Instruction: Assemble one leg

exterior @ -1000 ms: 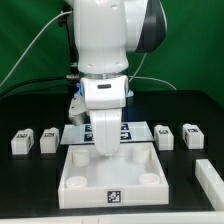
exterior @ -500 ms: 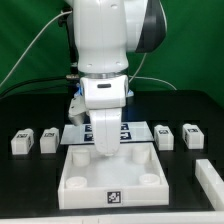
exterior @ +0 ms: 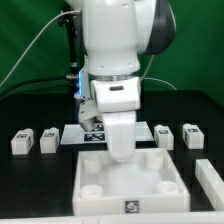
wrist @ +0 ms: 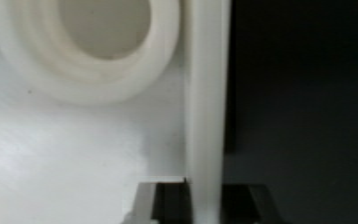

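Four white legs with tags lie on the black table in the exterior view: two on the left (exterior: 22, 141) (exterior: 47, 140) and two on the right (exterior: 165, 135) (exterior: 192, 135). My gripper (exterior: 120, 156) is down at the far wall of the large white tray (exterior: 100, 203), well apart from every leg. In the wrist view the tray's thin upright wall (wrist: 206, 100) runs between my two dark fingers (wrist: 163, 203), and my gripper (wrist: 206, 202) is shut on that wall. A round corner socket (wrist: 87, 50) lies beside it.
The marker board (exterior: 92, 134) lies behind the tray, partly hidden by my arm. Another white part (exterior: 210, 178) sits at the exterior view's right edge. A green backdrop and cables stand at the back.
The tray has shifted toward the exterior view's right and nearer the camera, with my arm moving along with it. The legs have not moved.
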